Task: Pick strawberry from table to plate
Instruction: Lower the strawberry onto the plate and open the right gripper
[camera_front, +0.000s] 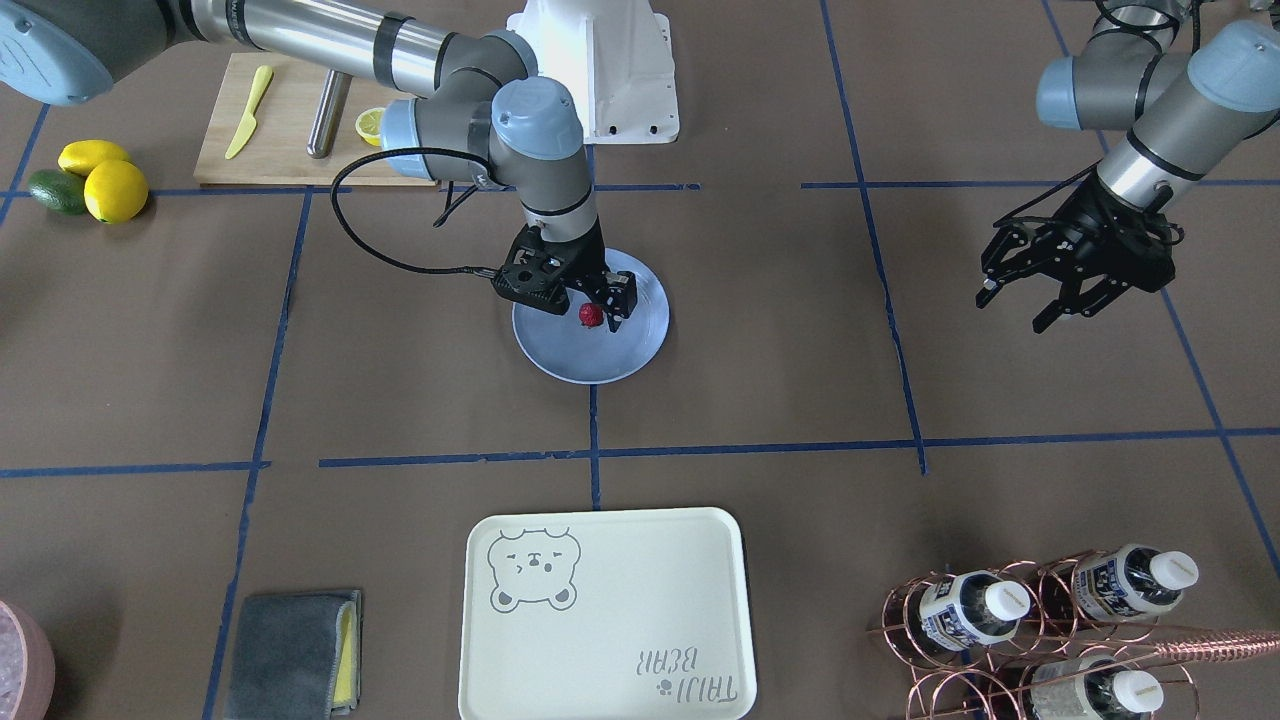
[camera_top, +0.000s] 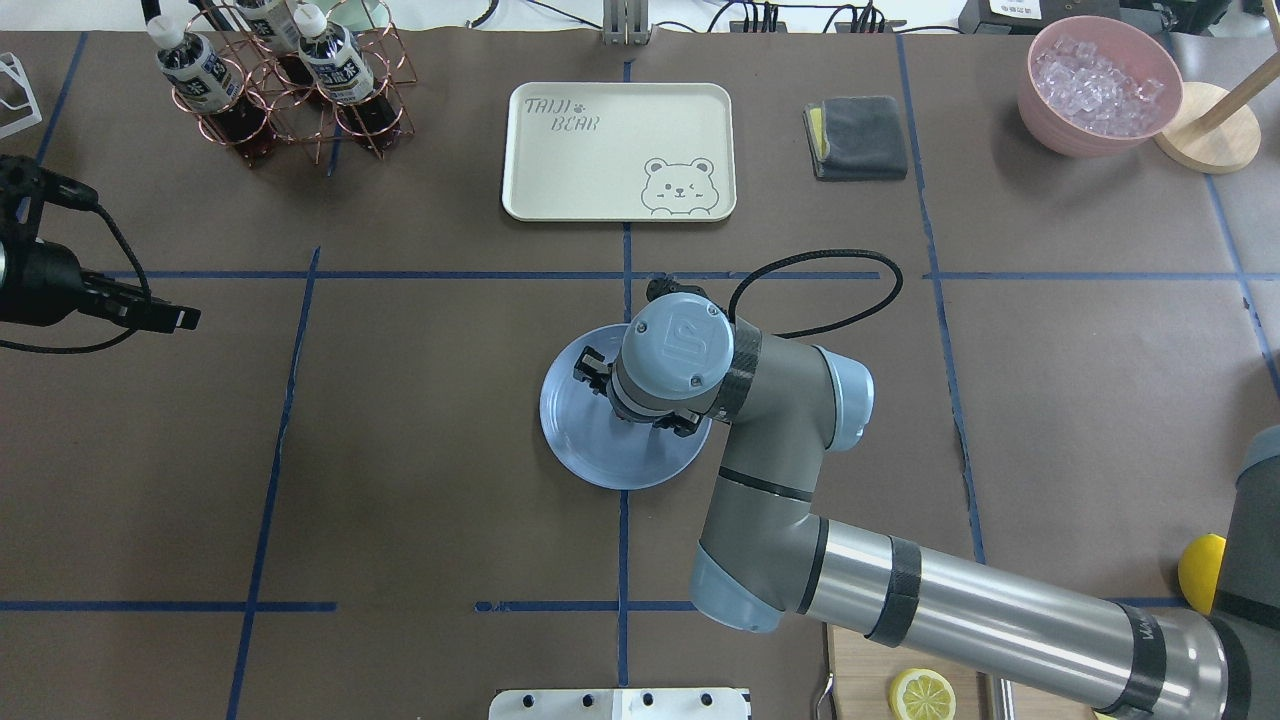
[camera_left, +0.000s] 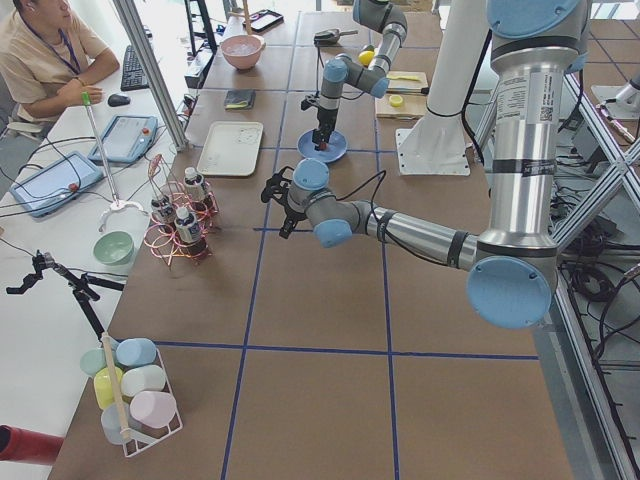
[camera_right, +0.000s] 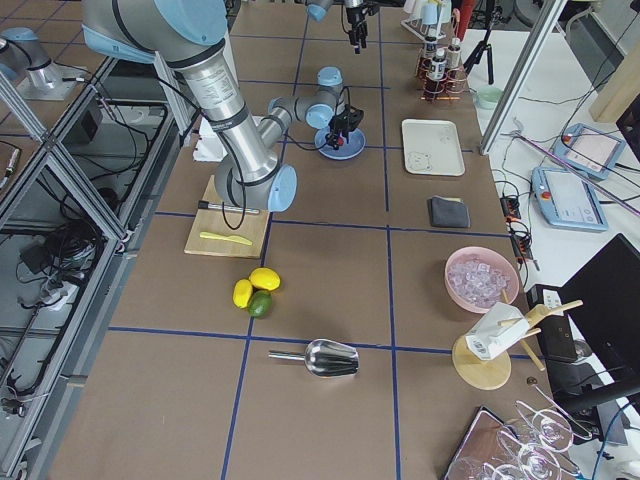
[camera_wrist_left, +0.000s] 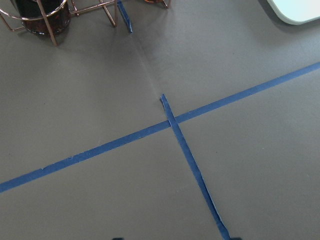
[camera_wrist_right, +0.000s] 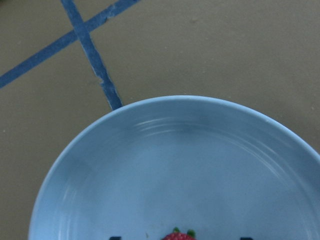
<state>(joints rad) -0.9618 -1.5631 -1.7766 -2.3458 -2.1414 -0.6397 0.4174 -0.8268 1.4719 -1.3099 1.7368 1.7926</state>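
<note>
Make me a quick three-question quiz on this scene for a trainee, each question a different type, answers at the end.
1. Fill in the gap: the left gripper is ____ and holds nothing.
2. True or false: the strawberry lies on the cream tray.
3. Which one is over the plate? A, the left gripper. B, the right gripper.
Key: 1 open. 2 false, it is within the plate's rim. 3 B.
</note>
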